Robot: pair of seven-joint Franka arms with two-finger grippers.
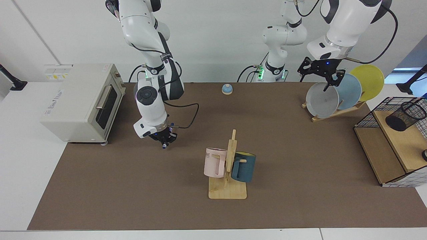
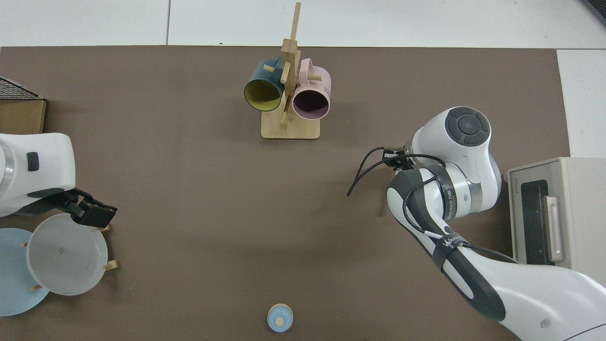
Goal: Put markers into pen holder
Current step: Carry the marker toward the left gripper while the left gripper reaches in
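Desk (image 1: pixel 300 206) carrying toaster oven (image 1: pixel 80 100), wire basket (image 1: pixel 367 120), plate rack, mug stand.
Right gripper (image 1: pixel 164 139) hanging just above desk beside oven, fingers pinching marker (image 1: pixel 164 145); only facing view showing this, top view hiding it under arm's wrist.
Left gripper (image 1: pixel 320 71) hovering over grey plate (image 1: pixel 322 100), fingers spread wide, holding nothing; top view showing it (image 2: pixel 90 213) at plate rim.
Pen holder (image 1: pixel 405 116) standing upright on basket shelf, facing view only.
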